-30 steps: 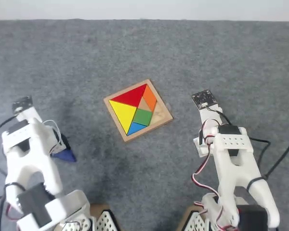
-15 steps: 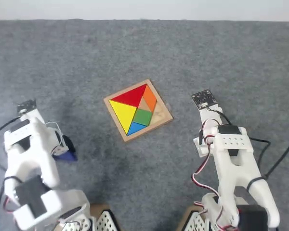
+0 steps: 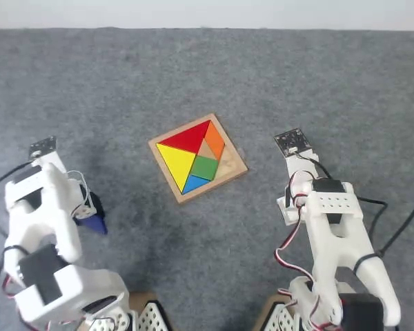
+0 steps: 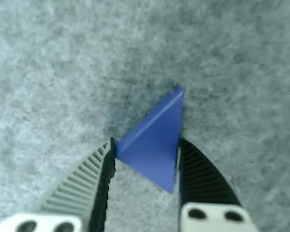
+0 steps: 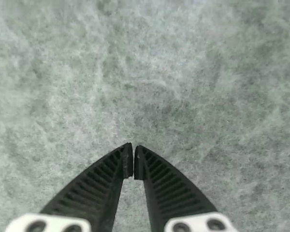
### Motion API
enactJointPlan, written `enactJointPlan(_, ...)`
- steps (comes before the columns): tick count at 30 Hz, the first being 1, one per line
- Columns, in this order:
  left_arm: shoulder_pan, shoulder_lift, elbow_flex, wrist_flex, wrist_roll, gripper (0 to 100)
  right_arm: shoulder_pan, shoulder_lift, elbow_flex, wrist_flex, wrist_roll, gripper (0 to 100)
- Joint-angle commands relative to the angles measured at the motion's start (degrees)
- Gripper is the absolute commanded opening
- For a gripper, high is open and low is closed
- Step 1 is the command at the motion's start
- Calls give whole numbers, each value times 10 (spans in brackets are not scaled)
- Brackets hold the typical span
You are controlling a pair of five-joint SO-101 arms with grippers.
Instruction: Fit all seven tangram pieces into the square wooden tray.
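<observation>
The square wooden tray [image 3: 234, 167] lies turned like a diamond in the middle of the grey carpet. It holds red, yellow, orange, green and light blue pieces, with bare wood at its centre and right corner. A dark blue triangle [image 4: 154, 145] sits between the fingers of my left gripper [image 4: 145, 145], which is closing on it just over the carpet. In the high view that blue triangle [image 3: 94, 222] pokes out beside the left arm, far left of the tray. My right gripper [image 5: 134, 162] is shut with nothing in it, pointing down at bare carpet right of the tray.
Grey carpet [image 3: 207, 76] covers the whole table. The right arm [image 3: 328, 221] stands to the right of the tray. Open carpet lies between the left arm [image 3: 41, 207] and the tray.
The left arm's wrist has shifted slightly to the right over the blue triangle, which stays in about the same spot. The right arm has not moved.
</observation>
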Motion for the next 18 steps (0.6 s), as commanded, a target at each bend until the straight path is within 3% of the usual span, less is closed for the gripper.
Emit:
enactJointPlan(1, -1, 10, -4, -1, -10, 95, 3, -20, -2, -5, -6, 13)
enactJointPlan(18, -1, 9, -114, 81, -9, 98, 1, -21, -2, -5, -6, 13)
